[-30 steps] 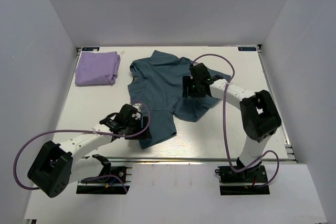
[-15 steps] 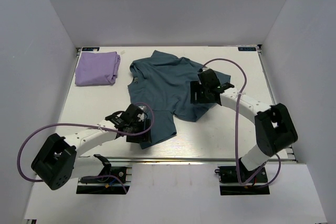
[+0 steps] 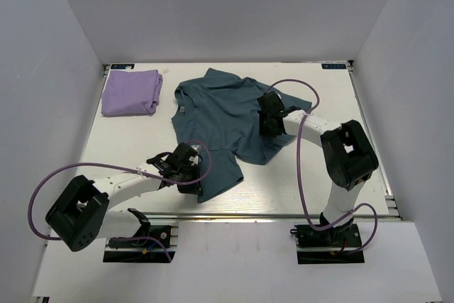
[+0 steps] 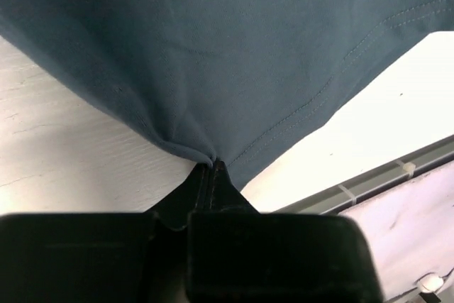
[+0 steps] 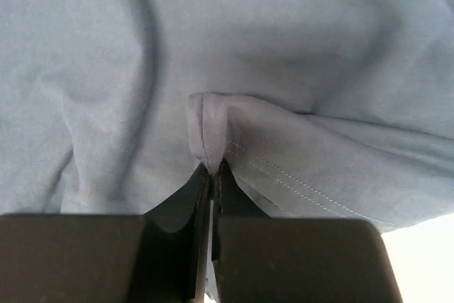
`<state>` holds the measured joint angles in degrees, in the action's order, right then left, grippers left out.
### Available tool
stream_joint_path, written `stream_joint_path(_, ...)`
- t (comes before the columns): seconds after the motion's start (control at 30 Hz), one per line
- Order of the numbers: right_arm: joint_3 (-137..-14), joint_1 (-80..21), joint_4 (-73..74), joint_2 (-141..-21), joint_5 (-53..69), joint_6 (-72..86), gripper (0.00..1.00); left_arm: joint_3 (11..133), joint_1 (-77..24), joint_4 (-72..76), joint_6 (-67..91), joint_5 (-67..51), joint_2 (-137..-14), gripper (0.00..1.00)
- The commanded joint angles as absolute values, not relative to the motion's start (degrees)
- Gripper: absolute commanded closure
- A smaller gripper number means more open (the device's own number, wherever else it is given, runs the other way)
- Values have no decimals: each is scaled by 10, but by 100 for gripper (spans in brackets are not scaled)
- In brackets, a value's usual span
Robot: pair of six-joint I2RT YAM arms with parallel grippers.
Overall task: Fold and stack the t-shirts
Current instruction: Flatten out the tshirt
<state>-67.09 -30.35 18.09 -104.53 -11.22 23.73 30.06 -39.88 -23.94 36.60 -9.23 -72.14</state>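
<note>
The slate-blue t-shirt (image 3: 220, 122) lies spread and rumpled in the middle of the table, with a small white neck label (image 3: 181, 110) at its left. My left gripper (image 3: 193, 175) is shut on the shirt's near hem, the cloth (image 4: 234, 69) pinched into a point at the fingertips (image 4: 211, 168). My right gripper (image 3: 268, 120) is shut on a folded hem edge (image 5: 209, 133) at the shirt's right side. The lavender t-shirt (image 3: 130, 92) lies folded at the far left corner.
White walls enclose the table on three sides. A metal rail (image 3: 284, 212) runs along the near edge, also seen as a rail (image 4: 383, 175) in the left wrist view. Purple cables loop from both arms. Bare tabletop (image 3: 333, 104) lies right of the shirt.
Both grippers have shut on the blue shirt's cloth. The left gripper slid right along the near hem; the right one settled on the right side.
</note>
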Motion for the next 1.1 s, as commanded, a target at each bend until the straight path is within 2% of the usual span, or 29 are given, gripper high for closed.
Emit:
stream_joint_path(0.0,-694,-303,169,-1031,-147,259,100,301,-403,-278,362,-39,-732,100)
stream_joint_path(0.2,-668,-302,212,-941,-197,243,100,351,-397,-283,355,30,-672,100)
stream_joint_path(0.3,-641,-301,242,-873,-266,238,100,392,-390,-278,345,73,-644,100)
stream_joint_path(0.4,-613,-300,266,-788,-306,243,100,439,-390,-294,345,156,-638,100)
stream_joint_path(0.57,-599,-284,296,-716,-417,249,100,554,-390,-340,326,280,-644,100)
stream_joint_path(0.73,-646,-268,277,-628,-487,220,100,667,-390,-345,270,396,-625,100)
stream_joint_path(0.83,-684,-259,238,-593,-488,175,100,737,-390,-310,202,428,-619,100)
stream_joint_path(1.07,-819,-256,191,-553,-476,51,100,860,-390,-241,74,404,-573,100)
